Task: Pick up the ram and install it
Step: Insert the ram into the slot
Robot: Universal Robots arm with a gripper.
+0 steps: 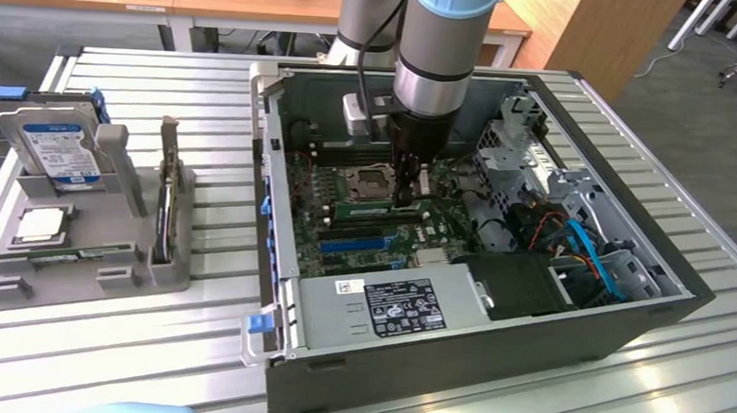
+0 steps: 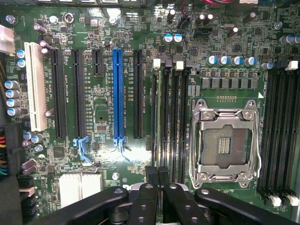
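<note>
- Black gripper (image 2: pixel 157 174) fingers, nearest the wrist camera, are pinched narrow on the ram (image 2: pixel 158 117).
- That ram shows edge-on as a thin greenish line running out from between the fingertips, along the memory slot farthest from the CPU socket (image 2: pixel 226 140). Its chips are hidden at this angle, and I cannot tell whether it is seated.
- A white latch (image 2: pixel 157 62) sits at the far end of that slot.
- Three more memory slots (image 2: pixel 178 117), dark and bare, lie between the ram and the socket, whose metal frame surrounds a bare contact field.
- On the ram's other side come a black expansion slot (image 2: pixel 137 93), then a blue expansion slot (image 2: pixel 117 93), more black ones and a white slot (image 2: pixel 35 86).
- White lettering is printed on the motherboard beside the slots, too small to read.
- In the exterior view the robot arm (image 1: pixel 441 40) drops from above into the open computer case (image 1: pixel 461 363), with the gripper just beside the socket. Blue cables (image 1: pixel 593 261) lie toward the exterior view's right.
- A black-and-white label (image 1: pixel 401 308) covers the power supply at the case's near edge; its print is unreadable.
- Well apart on the exterior view's left, a grey tray (image 1: pixel 126 274) on the slatted table (image 1: pixel 109 344) holds several parts:
  - an upright hard drive (image 1: pixel 58 148) with a blue-and-white label;
  - a square silver processor chip (image 1: pixel 42 224);
  - a green board strip (image 1: pixel 70 255) lying in a long slot;
  - an upright card (image 1: pixel 165 196).
</note>
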